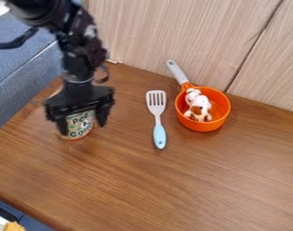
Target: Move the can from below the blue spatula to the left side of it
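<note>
Can: camera view puts it to the left of the spatula, well apart, wood of the table between them. It looks roughly upright, label facing out, base at or very near the table; you can't be sure of contact from this angle. The gripper hangs low over it and straddles it; whether it is clamped on the can or has let go, you cannot tell. Spatula lies flat, slots towards the wall, blue handle towards you; orange pan with a toy dog inside sits on its far side, well out of your way. My read: placement is nearly or wholly done, so the step in hand is to make sure the gripper is open and lift it clear. Check the base sits flat, then lift straight up. Any sideways drift on the way out could drag or tip the can. Clear its top fully before swinging off, and keep away from the spatula.
</note>
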`<state>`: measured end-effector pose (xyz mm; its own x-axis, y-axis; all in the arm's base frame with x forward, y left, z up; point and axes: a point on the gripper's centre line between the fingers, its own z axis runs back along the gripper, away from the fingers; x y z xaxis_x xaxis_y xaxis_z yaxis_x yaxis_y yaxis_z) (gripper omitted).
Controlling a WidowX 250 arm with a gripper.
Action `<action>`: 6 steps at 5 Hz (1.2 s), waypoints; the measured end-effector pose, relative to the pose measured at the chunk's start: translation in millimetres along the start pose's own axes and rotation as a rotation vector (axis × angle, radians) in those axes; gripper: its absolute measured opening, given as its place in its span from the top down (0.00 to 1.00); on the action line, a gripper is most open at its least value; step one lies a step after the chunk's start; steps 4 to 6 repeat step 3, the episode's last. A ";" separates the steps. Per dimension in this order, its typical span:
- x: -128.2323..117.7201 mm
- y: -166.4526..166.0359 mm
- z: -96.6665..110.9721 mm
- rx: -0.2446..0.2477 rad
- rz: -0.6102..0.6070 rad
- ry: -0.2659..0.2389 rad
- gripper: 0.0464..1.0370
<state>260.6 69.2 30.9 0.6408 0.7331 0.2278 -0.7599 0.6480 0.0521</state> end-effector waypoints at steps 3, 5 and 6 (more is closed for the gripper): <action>-43.8 -65.0 33.8 -0.139 -0.291 -0.051 0.04; -43.8 -65.0 33.8 -0.139 -0.291 -0.051 0.04; -43.8 -65.0 33.8 -0.139 -0.291 -0.051 0.04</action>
